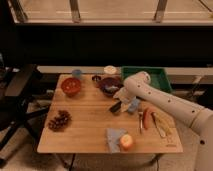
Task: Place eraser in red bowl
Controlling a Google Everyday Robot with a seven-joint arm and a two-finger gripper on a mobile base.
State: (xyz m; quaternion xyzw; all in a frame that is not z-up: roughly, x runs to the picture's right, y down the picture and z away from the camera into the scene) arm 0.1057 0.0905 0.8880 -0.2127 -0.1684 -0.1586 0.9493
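Wooden table [85,122] holds everything — the gripper [120,101] hangs low near its middle, and whether it grips anything I cannot tell. The red bowl [71,86] sits at the back left; the eraser [115,107] is just at the gripper's tip.

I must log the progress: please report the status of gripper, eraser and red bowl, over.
Gripper low at eraser, mid-table. Eraser not yet in red bowl, which stands apart. Maroon bowl close beside the route.
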